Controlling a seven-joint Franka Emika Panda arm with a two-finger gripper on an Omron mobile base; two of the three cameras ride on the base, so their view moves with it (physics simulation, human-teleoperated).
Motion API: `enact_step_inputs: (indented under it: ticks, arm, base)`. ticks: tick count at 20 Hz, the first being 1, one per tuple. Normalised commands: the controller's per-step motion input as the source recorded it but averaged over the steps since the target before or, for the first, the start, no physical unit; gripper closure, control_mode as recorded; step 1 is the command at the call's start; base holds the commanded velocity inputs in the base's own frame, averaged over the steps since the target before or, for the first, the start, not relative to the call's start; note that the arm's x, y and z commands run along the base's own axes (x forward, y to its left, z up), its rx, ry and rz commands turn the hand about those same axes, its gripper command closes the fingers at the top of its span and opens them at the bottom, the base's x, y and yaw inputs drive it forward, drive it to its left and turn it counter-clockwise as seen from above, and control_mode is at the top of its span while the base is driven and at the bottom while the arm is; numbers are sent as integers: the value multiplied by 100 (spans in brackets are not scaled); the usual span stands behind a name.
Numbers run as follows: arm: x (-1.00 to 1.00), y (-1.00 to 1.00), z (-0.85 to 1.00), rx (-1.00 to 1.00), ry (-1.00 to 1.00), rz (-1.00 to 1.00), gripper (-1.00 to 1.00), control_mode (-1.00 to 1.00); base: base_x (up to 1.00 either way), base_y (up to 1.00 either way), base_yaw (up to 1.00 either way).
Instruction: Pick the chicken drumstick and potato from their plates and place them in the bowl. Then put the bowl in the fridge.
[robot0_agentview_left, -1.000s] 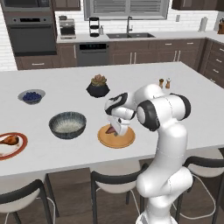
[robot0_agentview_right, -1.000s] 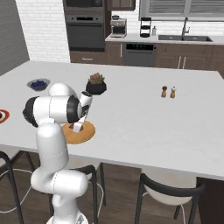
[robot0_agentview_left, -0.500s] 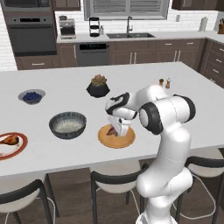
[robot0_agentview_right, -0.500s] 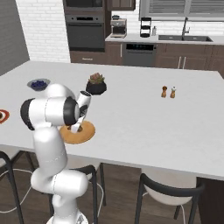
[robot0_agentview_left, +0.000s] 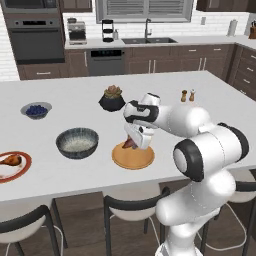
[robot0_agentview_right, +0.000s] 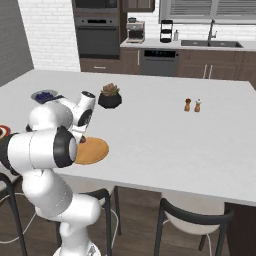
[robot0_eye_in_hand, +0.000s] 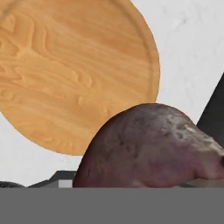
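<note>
While the potato (robot0_eye_in_hand: 153, 148) was seen close against the hand camera, clear of the bare wooden plate (robot0_eye_in_hand: 74, 70) beneath it, the gripper (robot0_agentview_left: 134, 141) was judged to be pinching it across its middle, just above that plate. The potato was taken to be firm, light and rounded, so a hold across its thickest part was thought safest against slipping. The speckled bowl (robot0_agentview_left: 77, 142) stood nearby, with the chicken drumstick (robot0_agentview_left: 11, 160) on the red-rimmed plate (robot0_agentview_left: 15, 169).

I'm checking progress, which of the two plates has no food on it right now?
The flat tan wooden plate beside the dark speckled bowl; the red-rimmed white plate holds the orange-brown drumstick.
</note>
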Motion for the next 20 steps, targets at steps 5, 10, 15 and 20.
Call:
enact_step_inputs:
  ticks: [5,10,15,20]
  arm:
    - [-20,58,48,1,-9,20,100,-100]
    - [1,66,68,7,0,22,100,-100]
    - [37,60,20,3,0,31,100,-100]
    - [69,61,-7,-8,0,25,100,-100]
  base:
    - [0,0,0]
    - [0,0,0]
    - [0,0,0]
    - [0,0,0]
